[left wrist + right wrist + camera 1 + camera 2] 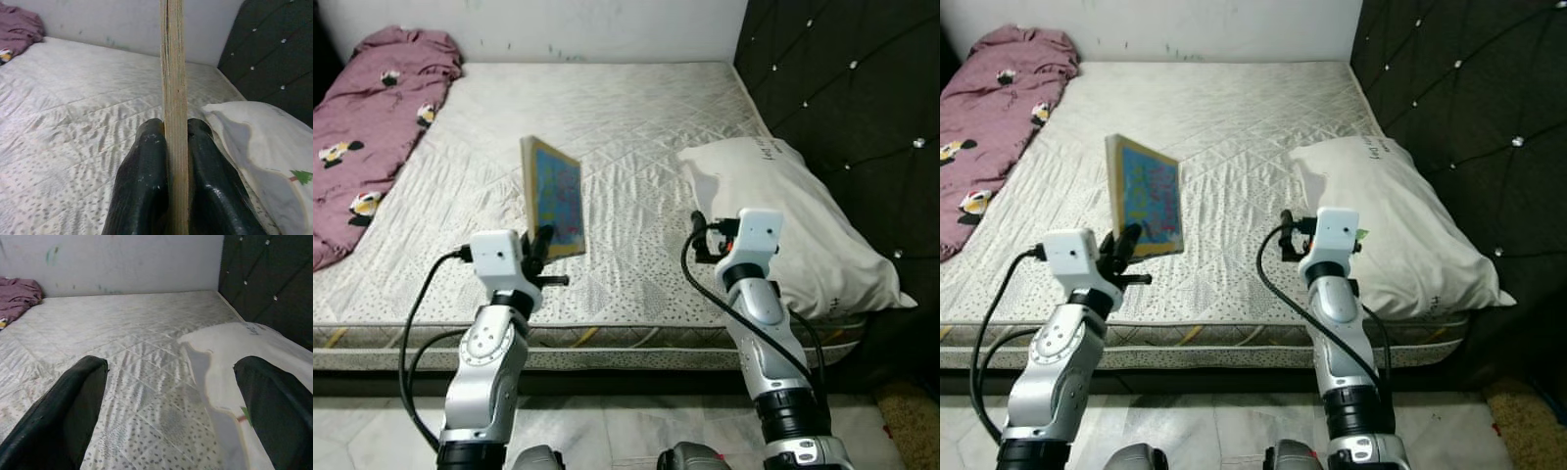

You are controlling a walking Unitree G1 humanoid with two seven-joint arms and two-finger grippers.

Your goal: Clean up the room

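A thin book [555, 197] with a colourful blue and yellow cover is held upright above the front part of the mattress [607, 117]. My left gripper [540, 247] is shut on its lower corner. In the left wrist view both black fingers [142, 191] press the book's pale page edge [174, 107] between them. My right gripper [171, 406] is open over the mattress, beside the white pillow [803, 215], with nothing between its fingers [73, 401].
A crumpled pink blanket [362, 127] with a cartoon print lies along the bed's left side. A dark tufted headboard [852, 88] stands at the right. A white wall runs behind the bed. Pale tiled floor [617, 431] lies below the mattress edge.
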